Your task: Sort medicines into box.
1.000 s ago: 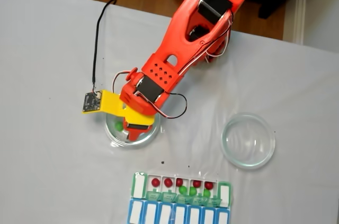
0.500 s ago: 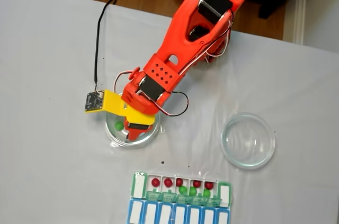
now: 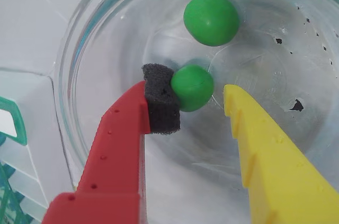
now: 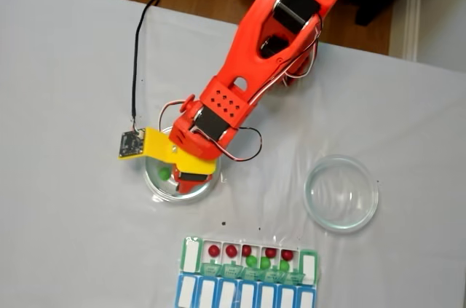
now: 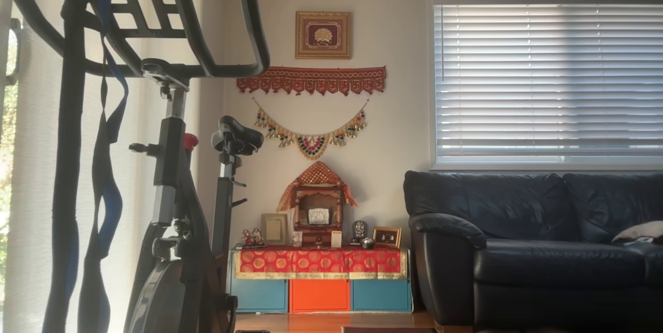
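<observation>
Gripper (image 3: 198, 102) reach is inside the glass dish (image 3: 79, 49) at the left of the tabletop (image 4: 73, 235), with its fingers spread around one green ball (image 3: 192, 87). In the wrist view the red finger, tipped with a dark foam pad (image 3: 160, 105), touches that ball on its left side, while the yellow finger (image 3: 265, 155) stands just to the right of it with a small gap between. The ball therefore lies between the fingers, close to the tips, and is not yet pinched. A second green ball (image 3: 211, 18) sits farther off in the same dish, apart from both fingers.

In the fixed view the gripper (image 4: 175, 177) hangs over this dish (image 4: 154, 186), and a speck of green (image 4: 164, 173) shows beside it. The pill organiser (image 4: 191, 255) lies near the front edge of the tabletop, to the right of the dish, with red and green balls (image 4: 251, 259) already in its open green-lidded row. Another glass dish (image 4: 341, 193) stands well to the right.

My judgement is that the coming move turns on the red finger coming in from the left to press the ball against the yellow finger. A round, glossy ball may squirt out toward the far side if the squeeze lands off its middle.
</observation>
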`<state>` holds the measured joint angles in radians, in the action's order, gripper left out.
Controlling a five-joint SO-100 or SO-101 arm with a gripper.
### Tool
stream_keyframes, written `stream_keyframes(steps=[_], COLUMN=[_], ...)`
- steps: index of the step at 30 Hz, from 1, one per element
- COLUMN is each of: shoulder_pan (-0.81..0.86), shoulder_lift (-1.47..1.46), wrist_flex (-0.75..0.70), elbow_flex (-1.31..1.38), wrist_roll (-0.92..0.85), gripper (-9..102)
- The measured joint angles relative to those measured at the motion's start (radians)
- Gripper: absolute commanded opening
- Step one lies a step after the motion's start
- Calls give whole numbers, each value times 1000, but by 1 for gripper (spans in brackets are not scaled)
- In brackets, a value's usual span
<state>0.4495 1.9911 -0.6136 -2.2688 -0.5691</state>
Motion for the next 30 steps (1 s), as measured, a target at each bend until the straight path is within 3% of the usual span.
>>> stream_keyframes(steps=[30], shoulder_pan=[0], shoulder_lift=[2], wrist_flex=[34], elbow_flex=[-23], wrist_roll=[0], gripper=[11])
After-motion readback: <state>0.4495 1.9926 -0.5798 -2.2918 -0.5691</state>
